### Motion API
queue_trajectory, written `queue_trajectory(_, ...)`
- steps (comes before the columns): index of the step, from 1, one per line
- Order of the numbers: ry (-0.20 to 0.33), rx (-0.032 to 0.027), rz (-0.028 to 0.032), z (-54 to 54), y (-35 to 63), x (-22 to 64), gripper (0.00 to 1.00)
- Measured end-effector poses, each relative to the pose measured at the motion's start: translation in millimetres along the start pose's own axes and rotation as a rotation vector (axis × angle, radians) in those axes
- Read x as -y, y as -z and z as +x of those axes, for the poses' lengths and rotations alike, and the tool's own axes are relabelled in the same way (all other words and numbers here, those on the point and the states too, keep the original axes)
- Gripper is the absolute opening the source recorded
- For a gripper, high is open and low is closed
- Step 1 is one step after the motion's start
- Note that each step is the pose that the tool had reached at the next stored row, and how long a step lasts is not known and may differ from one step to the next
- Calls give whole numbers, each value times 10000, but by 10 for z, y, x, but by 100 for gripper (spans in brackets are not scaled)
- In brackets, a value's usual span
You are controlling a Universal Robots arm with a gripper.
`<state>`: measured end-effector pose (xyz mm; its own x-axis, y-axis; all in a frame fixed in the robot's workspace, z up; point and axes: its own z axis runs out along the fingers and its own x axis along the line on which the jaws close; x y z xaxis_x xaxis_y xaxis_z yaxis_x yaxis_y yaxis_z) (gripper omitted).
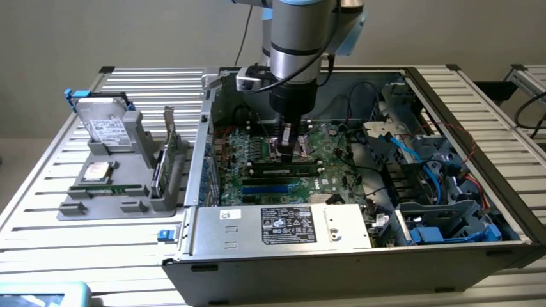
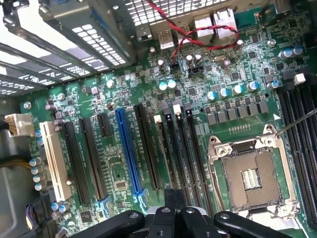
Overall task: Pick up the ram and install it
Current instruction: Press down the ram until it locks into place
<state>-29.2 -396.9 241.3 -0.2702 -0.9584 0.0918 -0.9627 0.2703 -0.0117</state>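
1. Power supply [image 1: 282, 225], nearest the camera: black label, print too small to read.
2. Gripper [image 1: 288, 152]: fingers closed together, over the motherboard [image 2: 198, 99] slots.
3. Ram [image 1: 286, 171]: lying in a slot just below the fingers.
4. Hard drive [image 1: 107, 125]: upright on the table's [image 1: 51, 256] holder.

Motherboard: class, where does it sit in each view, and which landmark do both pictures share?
Exterior view: the green motherboard lies inside the open computer case, beneath the gripper.
Wrist view: the motherboard carries the long slots and the square processor socket.
Shared landmark: the gripper, over the board.
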Motion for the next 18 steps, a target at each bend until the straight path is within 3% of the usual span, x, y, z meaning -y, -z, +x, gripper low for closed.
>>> queue_trajectory(11,-1479,-16,-136,-1,-1,0,11)
queue_trajectory(18,-2310,-69,-194,0,0,0,11)
